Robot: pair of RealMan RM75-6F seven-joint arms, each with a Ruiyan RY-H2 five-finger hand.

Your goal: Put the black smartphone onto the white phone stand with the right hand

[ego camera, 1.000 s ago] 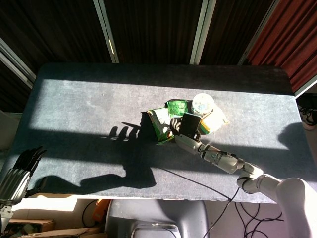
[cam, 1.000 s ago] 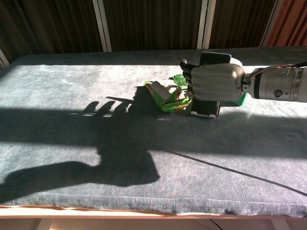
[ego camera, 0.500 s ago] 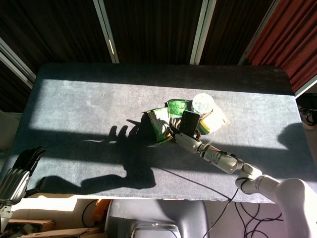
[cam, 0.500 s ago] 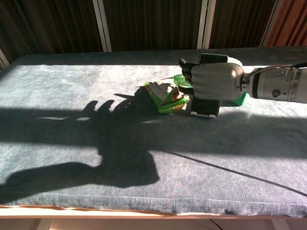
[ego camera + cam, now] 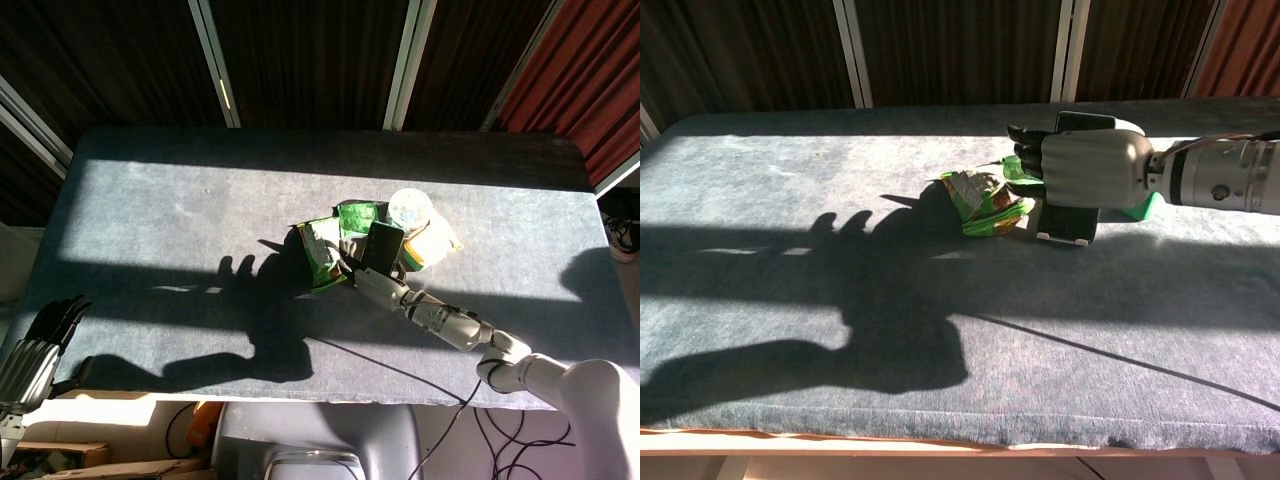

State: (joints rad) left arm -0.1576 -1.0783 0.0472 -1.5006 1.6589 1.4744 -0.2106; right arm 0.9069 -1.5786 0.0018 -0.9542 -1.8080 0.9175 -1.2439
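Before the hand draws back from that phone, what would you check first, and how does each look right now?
1. Right hand releasing the black smartphone: ok, fingers opening beside it.
2. Phone seated on the white phone stand: cannot tell; the stand's lip shows just below the phone, contact hidden.
3. Phone upright: ok, roughly, in the chest view.
4. Green snack packet away from the stand: not ok, it lies right beside it.
5. Left hand out of the way: ok, off the table edge.

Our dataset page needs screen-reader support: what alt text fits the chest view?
The right robot hand opens beside a black smartphone standing upright on a grey felt table. Crumpled green snack packets lie just left of it, and long shadows fall across the sunlit surface.
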